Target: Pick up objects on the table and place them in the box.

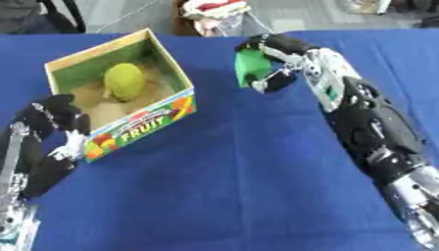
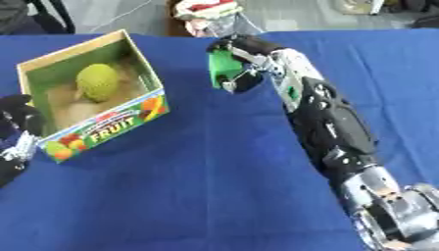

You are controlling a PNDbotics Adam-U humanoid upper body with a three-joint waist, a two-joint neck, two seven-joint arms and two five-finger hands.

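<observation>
Green block (image 1: 250, 66) sits clamped in the right hand (image 1: 276, 61), curled round it, lifted just right of the fruit box (image 1: 146, 122), which holds a yellow-green fruit (image 1: 124, 81). Left hand (image 1: 53, 117) rests by the box's near-left corner, fingers curled on nothing.

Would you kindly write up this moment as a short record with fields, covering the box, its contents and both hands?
surface: blue tablecloth
box: open cardboard box, "FRUIT" printed on its front, at the left of the table
in box: one yellow-green round fruit
right hand: right hand curled round a green object, to the right of the box
left hand: left hand at the box's near left corner; contact unclear
</observation>
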